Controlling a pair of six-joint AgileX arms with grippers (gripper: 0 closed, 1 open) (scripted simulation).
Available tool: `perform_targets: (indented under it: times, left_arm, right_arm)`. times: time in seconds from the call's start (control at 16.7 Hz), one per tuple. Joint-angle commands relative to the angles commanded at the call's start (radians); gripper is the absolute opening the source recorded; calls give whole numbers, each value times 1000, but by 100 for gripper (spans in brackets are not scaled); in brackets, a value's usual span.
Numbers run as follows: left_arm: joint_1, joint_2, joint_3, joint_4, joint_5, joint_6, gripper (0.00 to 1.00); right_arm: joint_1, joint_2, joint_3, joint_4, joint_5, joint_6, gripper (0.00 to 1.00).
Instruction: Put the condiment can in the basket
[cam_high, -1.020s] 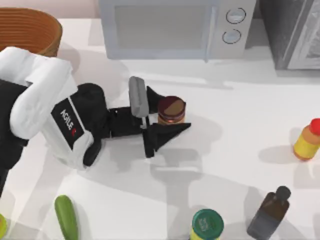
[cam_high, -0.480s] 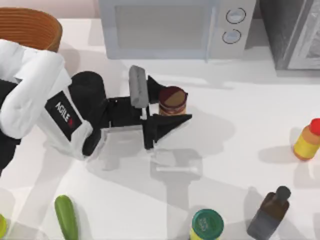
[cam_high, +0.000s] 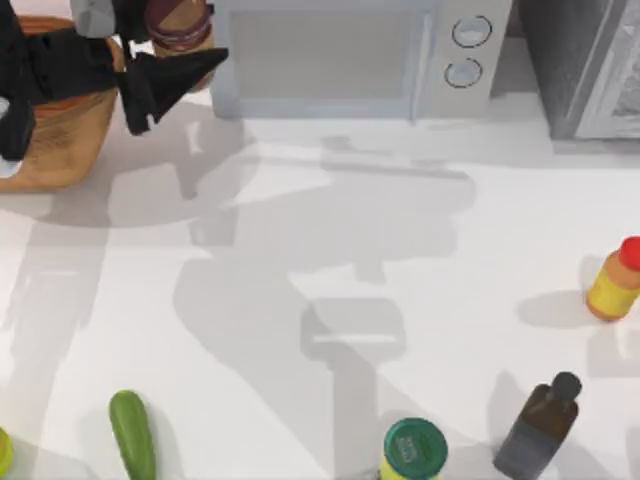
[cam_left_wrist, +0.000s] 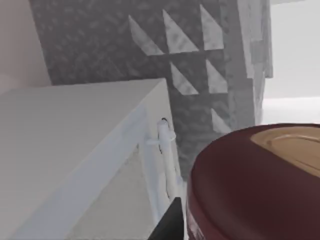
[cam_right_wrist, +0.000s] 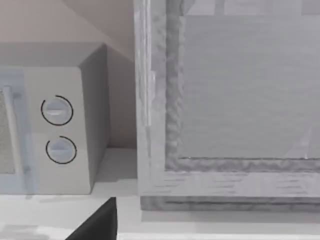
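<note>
My left gripper (cam_high: 188, 38) is raised high at the back left of the table and is shut on the condiment can (cam_high: 184, 14). The can has a dark red band and an orange-brown label. In the top view it hangs just right of the basket (cam_high: 48, 140), a tan wicker one at the table's far left, over the microwave's left corner. The arm covers part of the basket's opening. In the left wrist view the condiment can (cam_left_wrist: 250, 190) looms close, dark red with a brown top, beside a black finger (cam_left_wrist: 169, 226). A black tip of the right gripper's finger (cam_right_wrist: 97, 223) shows in the right wrist view.
A microwave (cam_high: 340, 50) and a grey cabinet (cam_high: 590, 60) stand along the back. At the right are a red-capped yellow bottle (cam_high: 614, 282) and a dark bottle (cam_high: 540, 428). A green-lidded can (cam_high: 413, 450) and a cucumber (cam_high: 133, 436) lie near the front edge.
The left gripper has lifted the can off the middle of the table and carried it up and to the back left, next to the basket.
</note>
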Motion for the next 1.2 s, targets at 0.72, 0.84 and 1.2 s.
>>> perform_targets:
  times: [0.72, 0.84, 1.2]
  left_arm:
    - [514, -141, 84, -333, 32, -56, 0]
    - [514, -141, 84, -333, 32, -56, 0]
    - [437, -74, 115, -292, -44, -68, 0]
  right_arm:
    - [0, 0, 0, 0, 0, 0, 100]
    - [0, 0, 0, 0, 0, 0, 100]
    - [0, 0, 0, 0, 0, 0, 100]
